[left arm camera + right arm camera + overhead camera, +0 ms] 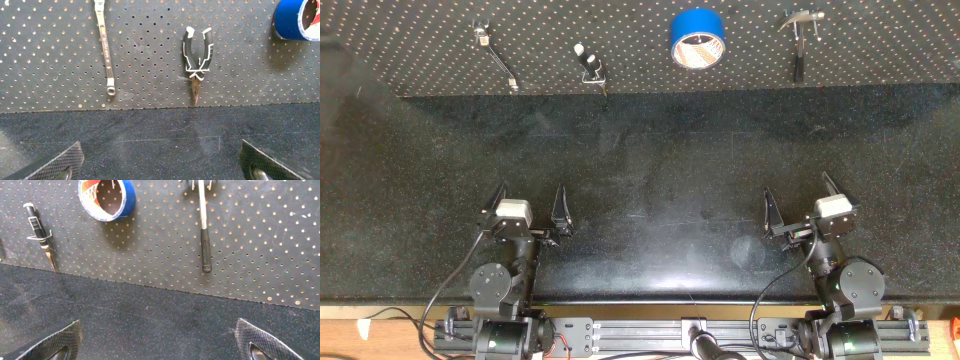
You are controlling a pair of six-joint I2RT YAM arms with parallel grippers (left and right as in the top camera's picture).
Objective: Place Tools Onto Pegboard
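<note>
Nearest the bases and well short of the pegboard [420, 50], the left gripper [531, 200] and the right gripper [797, 195] sit low over the black mat [660, 170]. Each has its fingers spread wide with nothing between them. The mat runs from them to the pegboard's foot.

All four tools hang on the pegboard: a wrench [495, 58] toward its left end, pliers [590, 65] next along, a blue tape roll [697, 38] near its middle, and a hammer [799, 45] toward its right end. Judged from this, the task looks done.

The steel tools would likely feel stiff and slick. The hammer is probably head-heavy and best taken on its handle close under the head. The tape is probably light and could be pinched through its wall. Only the neighbouring tools would crowd a grasp, and they hang well apart.
</note>
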